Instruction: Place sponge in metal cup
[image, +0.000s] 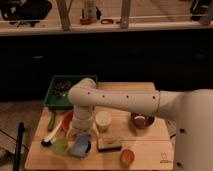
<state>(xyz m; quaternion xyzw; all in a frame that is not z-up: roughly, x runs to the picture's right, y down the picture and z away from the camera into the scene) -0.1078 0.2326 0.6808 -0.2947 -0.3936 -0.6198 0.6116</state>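
Note:
The light-blue sponge (80, 143) lies tilted at the front left of the wooden table (150, 145). It rests in or on the metal cup (87, 149), of which only a dark rim shows around its lower edge. My gripper (80, 131) hangs straight down at the end of the white arm, directly above the sponge and clear of its top. There is a gap between the gripper and the sponge.
A cream-white cup (103, 120) stands just right of the gripper. A tan block with a dark base (110, 144), a small orange cup (127, 157), a dark bowl (141, 120), a green cup (60, 146), an orange bowl (66, 121) and a green tray (55, 95) surround it.

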